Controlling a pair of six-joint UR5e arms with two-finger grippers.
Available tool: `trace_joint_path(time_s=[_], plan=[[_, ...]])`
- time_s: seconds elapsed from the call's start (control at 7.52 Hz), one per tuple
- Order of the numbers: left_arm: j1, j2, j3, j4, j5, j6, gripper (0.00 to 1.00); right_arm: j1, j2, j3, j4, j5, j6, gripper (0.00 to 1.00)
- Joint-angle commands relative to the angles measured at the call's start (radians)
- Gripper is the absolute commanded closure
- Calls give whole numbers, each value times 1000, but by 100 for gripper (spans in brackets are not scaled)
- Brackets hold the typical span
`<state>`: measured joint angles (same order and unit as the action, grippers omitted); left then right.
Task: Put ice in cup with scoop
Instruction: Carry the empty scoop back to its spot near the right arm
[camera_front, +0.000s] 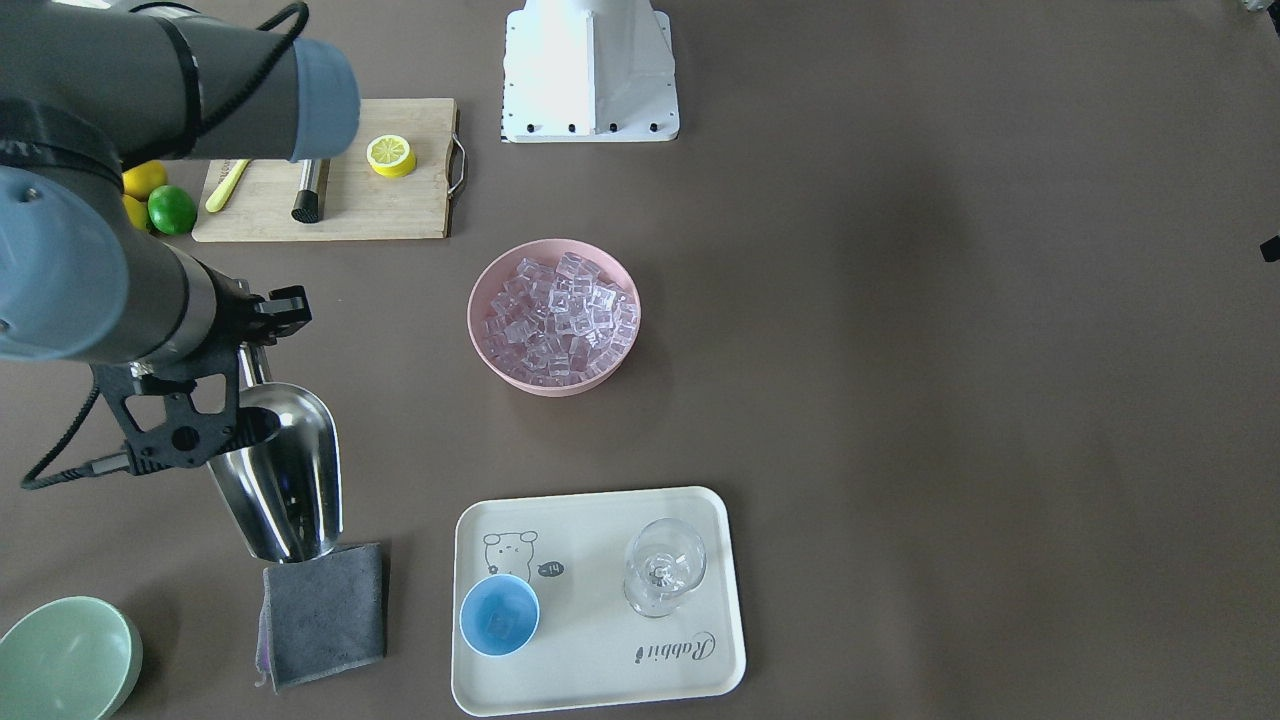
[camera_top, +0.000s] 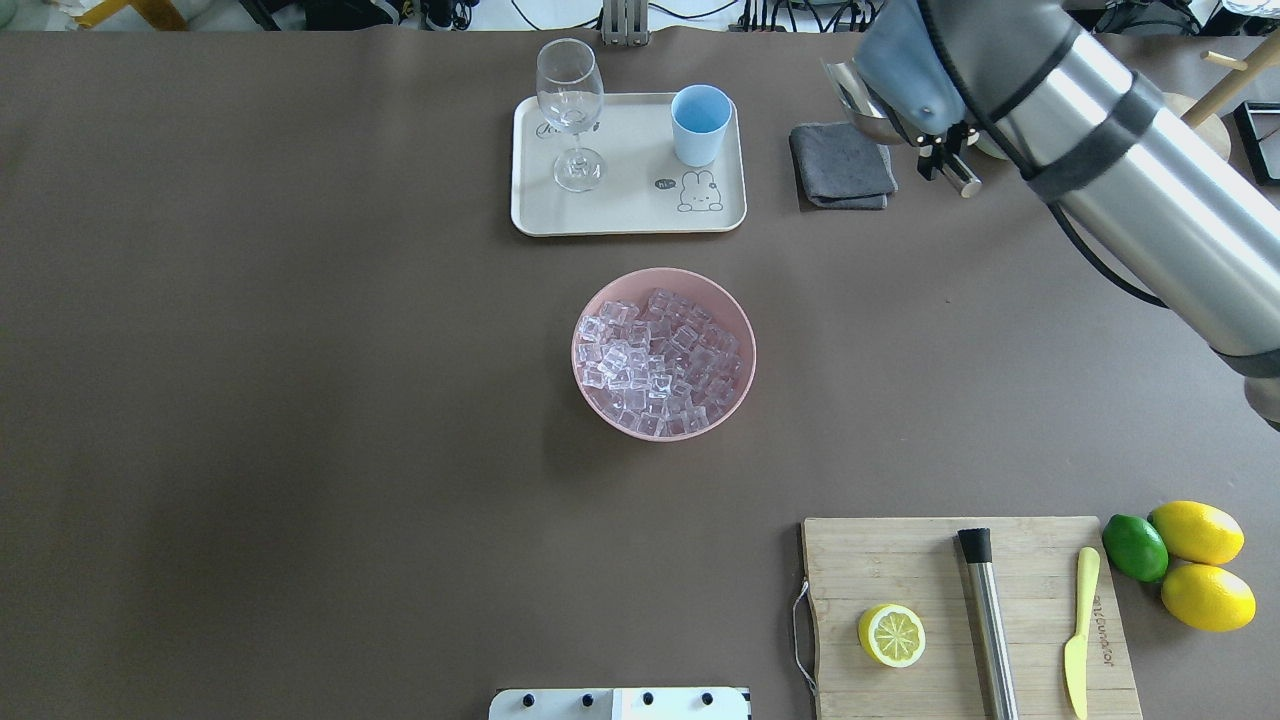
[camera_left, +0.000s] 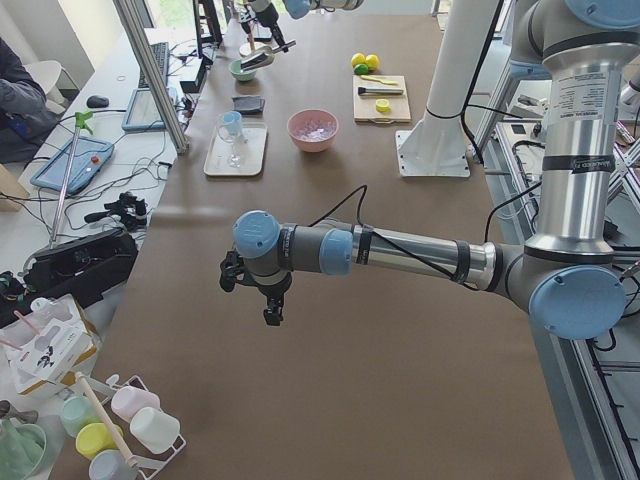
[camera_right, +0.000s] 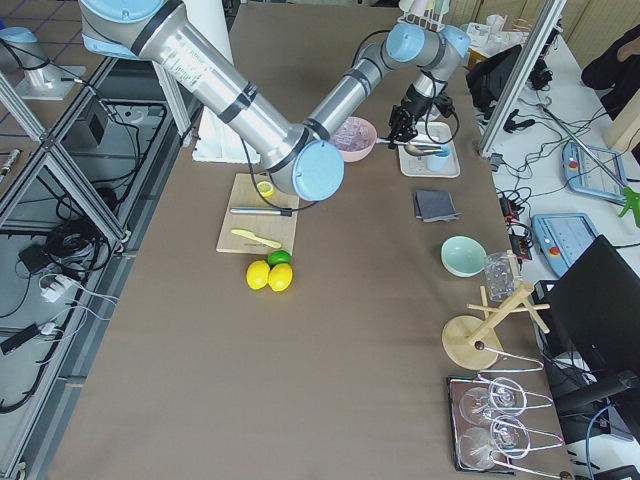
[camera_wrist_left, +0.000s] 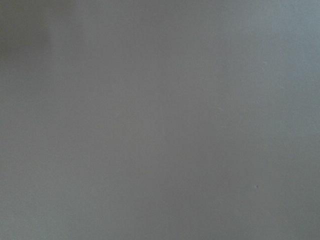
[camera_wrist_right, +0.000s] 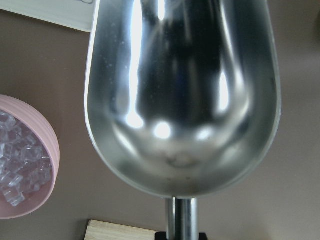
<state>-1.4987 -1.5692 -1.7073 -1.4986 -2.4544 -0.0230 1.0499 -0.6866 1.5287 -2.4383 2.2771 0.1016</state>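
Note:
The steel scoop is held by its handle in my right gripper, which is shut on it. The scoop hangs above the grey cloth, to the side of the tray. Its trough is empty in the right wrist view. The overhead view shows the scoop and right gripper too. The ice fills a pink bowl at mid-table. The light-blue cup stands on the tray. My left gripper shows only in the exterior left view, over bare table; I cannot tell whether it is open or shut.
A clear stemmed glass stands on the tray beside the cup. A pale-green bowl sits past the cloth. A cutting board holds a lemon half, a steel cylinder and a yellow knife; lemons and a lime lie beside it.

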Motion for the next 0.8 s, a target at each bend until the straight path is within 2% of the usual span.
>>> trace_joint_path(time_s=[0.0, 0.13, 0.27, 0.53, 0.67], plan=[[0, -3, -2, 1, 0, 0, 2, 76, -381, 415, 74, -1, 64, 100], [0, -3, -2, 3, 0, 0, 2, 120, -492, 469, 138, -1, 53, 100], [0, -3, -2, 3, 0, 0, 2, 165, -569, 470, 222, 1, 31, 100], [0, -3, 0, 5, 3, 0, 2, 180, -759, 417, 431, 7, -34, 100], [2, -3, 0, 5, 3, 0, 2, 180, -830, 346, 547, 71, -30, 100]])
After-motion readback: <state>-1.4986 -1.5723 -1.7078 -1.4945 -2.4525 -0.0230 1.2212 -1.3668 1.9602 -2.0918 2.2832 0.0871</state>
